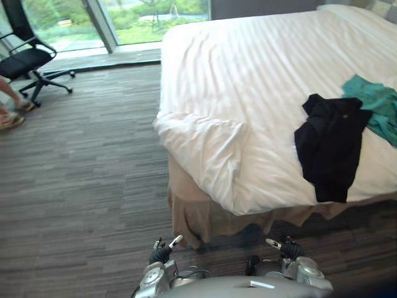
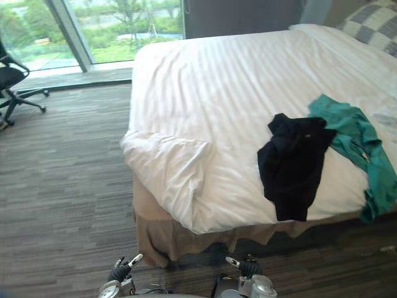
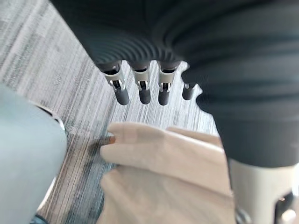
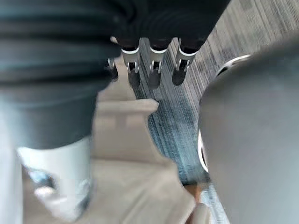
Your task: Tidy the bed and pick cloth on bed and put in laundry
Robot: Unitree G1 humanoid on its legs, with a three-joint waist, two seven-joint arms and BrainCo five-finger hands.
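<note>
A black cloth point(image 1: 329, 146) lies crumpled on the white bed point(image 1: 236, 74) near its front right edge, one end close to the edge. Beside it to the right a teal cloth point(image 2: 360, 143) is spread out, touching the black one. The duvet corner point(image 1: 205, 143) at the bed's front left is rumpled and folded over. My left hand point(image 1: 162, 253) and right hand point(image 1: 288, 248) hang low in front of the bed, well short of both cloths. In the wrist views the left hand's fingers point(image 3: 140, 88) and the right hand's fingers point(image 4: 154, 70) are relaxed and hold nothing, over carpet and the beige bed skirt point(image 3: 159, 168).
The beige bed skirt point(image 1: 192, 214) hangs below the duvet. Grey carpet point(image 1: 80, 174) stretches to the left. A black office chair point(image 1: 28, 53) stands at the far left by the window, with a person's feet point(image 1: 9, 108) next to it. A checked pillow point(image 2: 372, 25) lies at the bed's far right.
</note>
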